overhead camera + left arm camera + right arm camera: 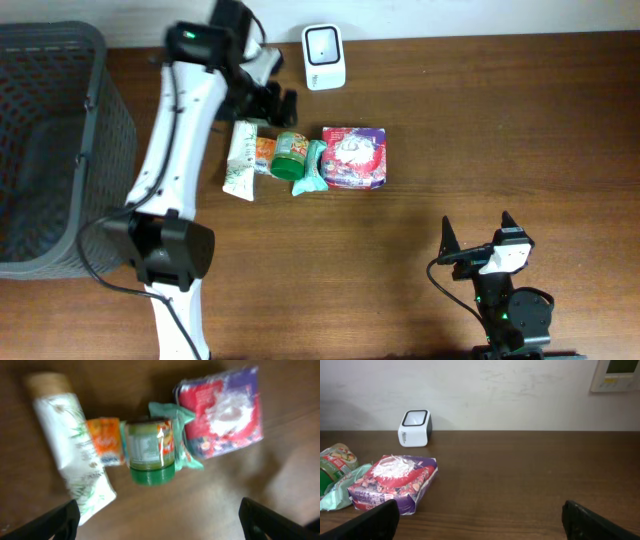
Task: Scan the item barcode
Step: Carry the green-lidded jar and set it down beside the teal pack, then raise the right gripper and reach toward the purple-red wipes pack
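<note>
Overhead view: one wooden table [480,130] carries everything. One dark grey mesh basket [50,150] sits at its left edge. Two arms are present. The left arm [175,150] reaches from the near edge toward the far side; the right arm [505,300] is folded at the near right, well apart from the goods.

Five items lie in one row, touching or overlapping, at mid-table:
- one red and purple pack [355,157], right end
- one white tube [240,160], left end
- one green-lidded jar [291,155], on its side, centre
- one mint-green packet [311,168], between jar and pack
- one orange sachet [264,155], between tube and jar

One white scanner [324,57] stands at the far edge, near the row but apart from it.

Left gripper [277,105]: above the table just behind the row, fingers spread wide, holding nothing. Right gripper [477,228]: fingers spread wide, holding nothing.
</note>
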Robot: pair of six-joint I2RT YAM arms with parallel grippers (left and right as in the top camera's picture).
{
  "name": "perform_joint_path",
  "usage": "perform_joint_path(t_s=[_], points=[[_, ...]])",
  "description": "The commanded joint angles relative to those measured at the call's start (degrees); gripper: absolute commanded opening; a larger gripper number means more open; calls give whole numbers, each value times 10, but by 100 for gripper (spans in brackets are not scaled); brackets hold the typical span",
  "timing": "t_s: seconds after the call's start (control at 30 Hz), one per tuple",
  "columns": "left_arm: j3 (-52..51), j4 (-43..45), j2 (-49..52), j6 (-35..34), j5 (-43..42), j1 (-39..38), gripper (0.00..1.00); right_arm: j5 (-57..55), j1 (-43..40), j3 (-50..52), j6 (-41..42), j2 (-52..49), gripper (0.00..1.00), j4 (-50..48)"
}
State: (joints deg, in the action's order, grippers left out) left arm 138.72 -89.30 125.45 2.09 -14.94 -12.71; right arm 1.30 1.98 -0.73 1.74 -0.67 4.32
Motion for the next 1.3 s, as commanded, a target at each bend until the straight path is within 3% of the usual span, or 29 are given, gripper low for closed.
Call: perform_joint_path(t_s=[0.0,0.27,0.43,0.5,0.6,0.77,0.87,0.93,1.07,1.27], points=[[121,-75,-7,1,-3,19,99,-5,2,4,6,3,99,2],[135,-74,-132,1,0,23,99,-5,2,4,6,3,98,2],[-35,-74,-286,-7,55,26,99,-5,2,4,6,3,99,2],[-143,-72,-360,-43,80,50,99,-5,2,4,6,3,99,2],[-223,-30,-434,-91,79,128,99,-5,2,4,6,3,98,2],[-235,-21,-483,-145,79,251,99,-5,2,4,6,3,98,2],[-235,-33,-483,-145,79,252,99,3,2,4,7,3,98,-3],[-235,-33,-483,-145,79,252,99,104,3,4,25,3,99,-30],[-235,-33,-483,-145,79,252,99,351,3,4,155,3,99,-132],[-235,-33,-483,-145,79,252,99,388,3,4,243,3,99,-302]])
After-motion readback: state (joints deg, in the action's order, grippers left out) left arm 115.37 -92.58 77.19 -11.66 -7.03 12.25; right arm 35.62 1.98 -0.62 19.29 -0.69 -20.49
